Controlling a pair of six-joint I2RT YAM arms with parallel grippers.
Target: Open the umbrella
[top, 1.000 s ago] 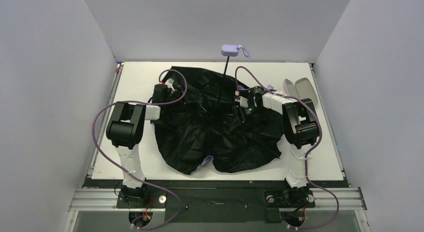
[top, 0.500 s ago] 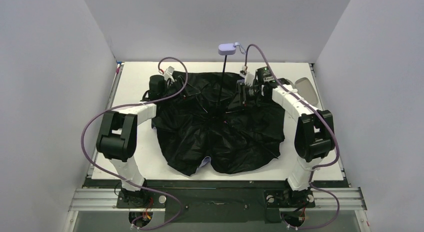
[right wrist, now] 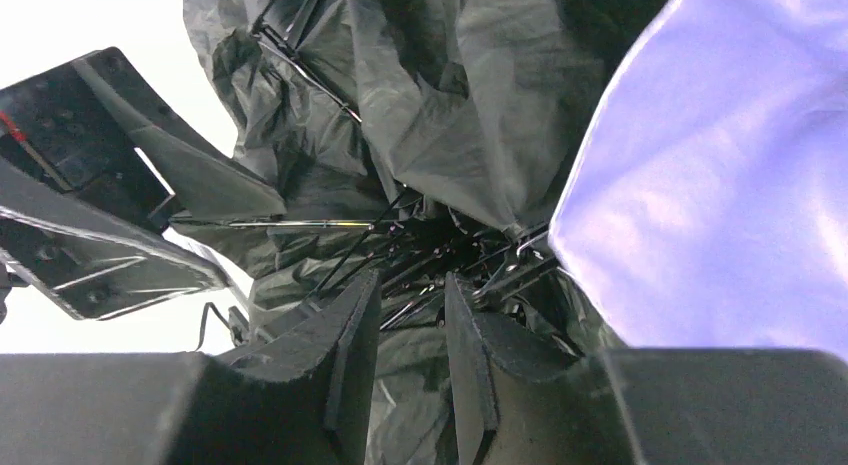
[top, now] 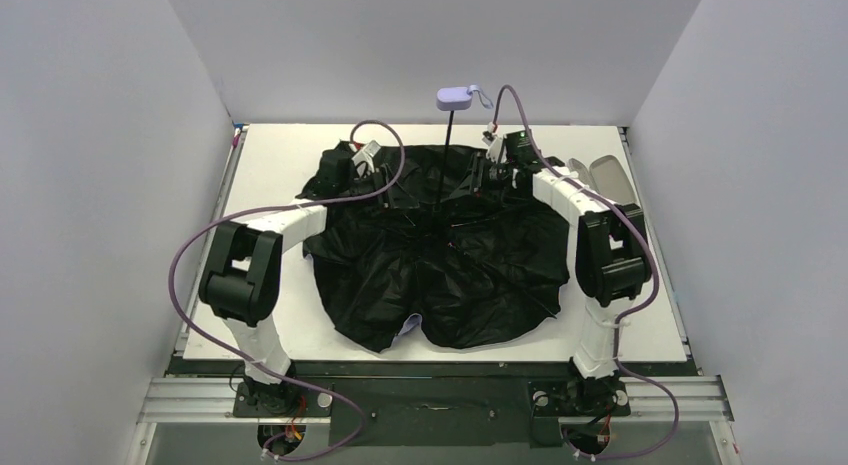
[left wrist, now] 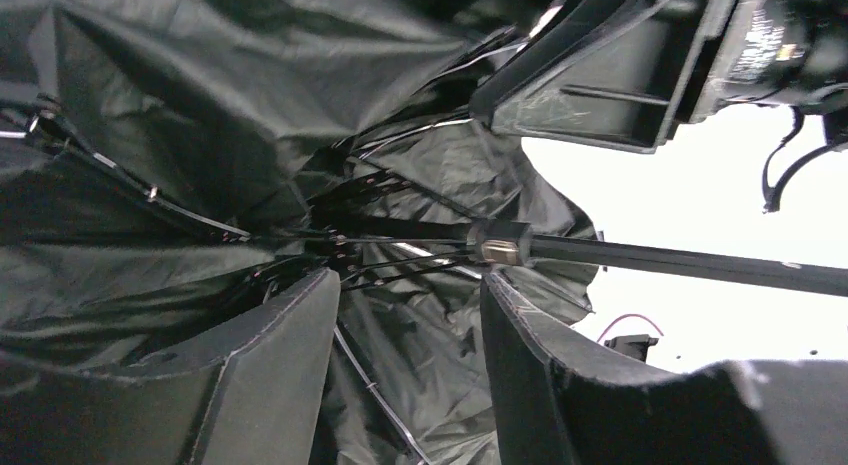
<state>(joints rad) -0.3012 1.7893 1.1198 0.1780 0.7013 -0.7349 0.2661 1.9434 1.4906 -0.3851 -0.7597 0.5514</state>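
Umbrella [top: 440,255] unlabelled, black underside up; left gripper [left wrist: 405,370] parted, right gripper [right wrist: 412,360] narrowly apart, both empty.

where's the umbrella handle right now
In the top view the handle stands at the upper end of the upright shaft, above the table's far edge, between the two arms.

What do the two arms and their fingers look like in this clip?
Both arms alternate white link shells with chunky black joint housings. A lavender-purple cable loops along the left arm and the right arm. The left gripper and right gripper have flat, matte black, wedge-shaped fingers.
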